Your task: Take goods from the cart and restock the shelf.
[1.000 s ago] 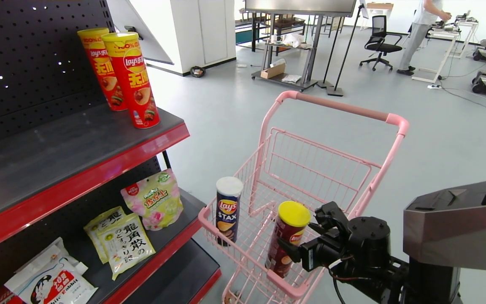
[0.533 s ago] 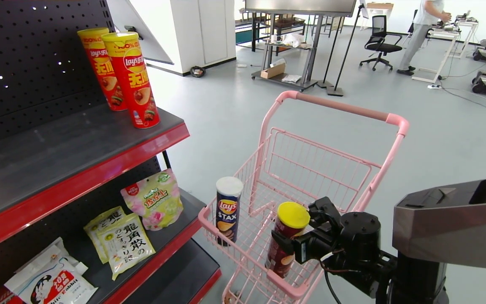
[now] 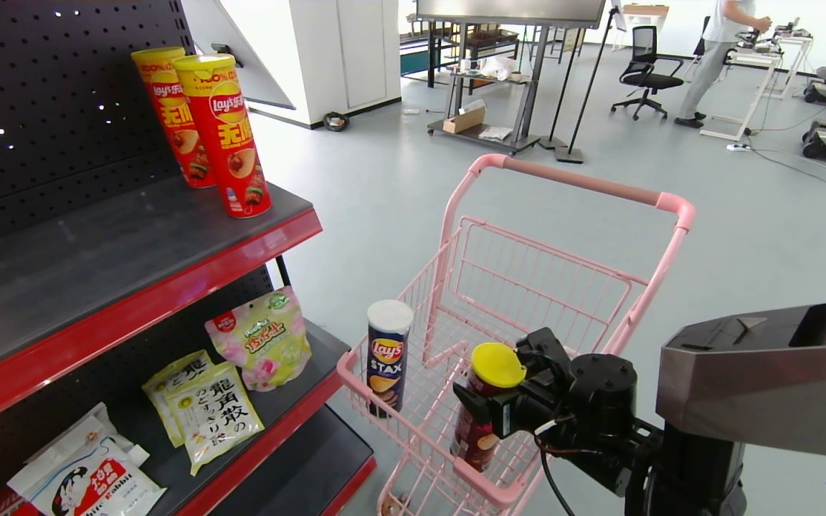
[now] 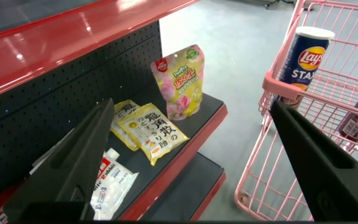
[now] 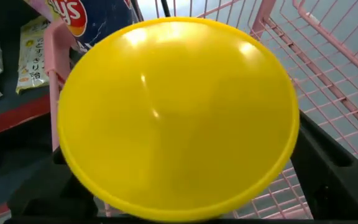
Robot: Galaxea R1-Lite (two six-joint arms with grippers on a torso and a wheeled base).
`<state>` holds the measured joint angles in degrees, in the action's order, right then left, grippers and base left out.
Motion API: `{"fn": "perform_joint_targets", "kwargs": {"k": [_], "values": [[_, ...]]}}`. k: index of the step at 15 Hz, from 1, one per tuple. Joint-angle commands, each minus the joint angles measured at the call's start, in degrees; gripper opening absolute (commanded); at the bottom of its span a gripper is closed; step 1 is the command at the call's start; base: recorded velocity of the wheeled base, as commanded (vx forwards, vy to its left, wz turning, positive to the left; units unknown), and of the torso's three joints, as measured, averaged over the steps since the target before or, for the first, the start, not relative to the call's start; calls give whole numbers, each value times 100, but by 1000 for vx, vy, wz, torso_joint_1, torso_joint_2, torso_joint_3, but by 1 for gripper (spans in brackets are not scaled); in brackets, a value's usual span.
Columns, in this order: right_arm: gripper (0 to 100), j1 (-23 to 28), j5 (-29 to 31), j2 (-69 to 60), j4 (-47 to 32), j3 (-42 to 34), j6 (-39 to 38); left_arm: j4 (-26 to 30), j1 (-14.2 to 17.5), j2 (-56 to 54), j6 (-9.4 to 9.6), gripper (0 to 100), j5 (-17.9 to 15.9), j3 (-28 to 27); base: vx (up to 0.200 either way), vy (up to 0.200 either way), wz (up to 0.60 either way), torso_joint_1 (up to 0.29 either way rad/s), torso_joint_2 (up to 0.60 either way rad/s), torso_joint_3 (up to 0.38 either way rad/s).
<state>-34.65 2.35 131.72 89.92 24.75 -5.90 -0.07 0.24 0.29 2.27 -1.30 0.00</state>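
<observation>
A pink cart (image 3: 571,179) stands to the right of the red-edged shelf (image 3: 133,279). Upright in the cart are a blue chip can with a white lid (image 3: 388,365) (image 4: 303,56) and a dark red can with a yellow lid (image 3: 477,430) (image 5: 179,118). My right gripper (image 3: 488,405) is at the red can's upper part, open, with its fingers (image 5: 334,162) on either side of the can just under the lid. My left gripper (image 4: 191,104) hangs open and empty in front of the lower shelf, left of the cart.
Two tall red chip cans (image 3: 226,136) stand at the right end of the top shelf, with bare board to their left. Several snack bags (image 3: 262,337) (image 4: 151,127) lie on the lower shelf. Open grey floor lies behind the cart.
My right gripper has moved left toward the red can until its fingers straddle it. The can's lid has tipped slightly. The blue can and the shelf goods stay put.
</observation>
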Motion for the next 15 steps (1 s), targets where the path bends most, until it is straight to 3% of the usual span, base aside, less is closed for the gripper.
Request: {"fn": "perform_joint_targets", "kwargs": {"k": [1,2,8,11,13,15], "values": [[100,-16,2,3,8,57,1,-1,2,-3,2,100,-1,0,0,0,0,0,0,0],[0,-33,2,20,8,74,1,-1,2,-3,2,100,-1,0,0,0,0,0,0,0],[0,-165,134,-182,-212,215,-8,-1,2,-3,-7,100,-1,0,0,0,0,0,0,0],[0,-7,160,-1254,-1785,742,-8,-1,2,-3,-7,100,-1,0,0,0,0,0,0,0],[0,160,169,-2159,-3446,1498,-16,-1,2,-3,-7,100,-1,0,0,0,0,0,0,0],[0,318,327,-2687,-4465,1955,-8,-1,2,-3,-7,100,-1,0,0,0,0,0,0,0]]}}
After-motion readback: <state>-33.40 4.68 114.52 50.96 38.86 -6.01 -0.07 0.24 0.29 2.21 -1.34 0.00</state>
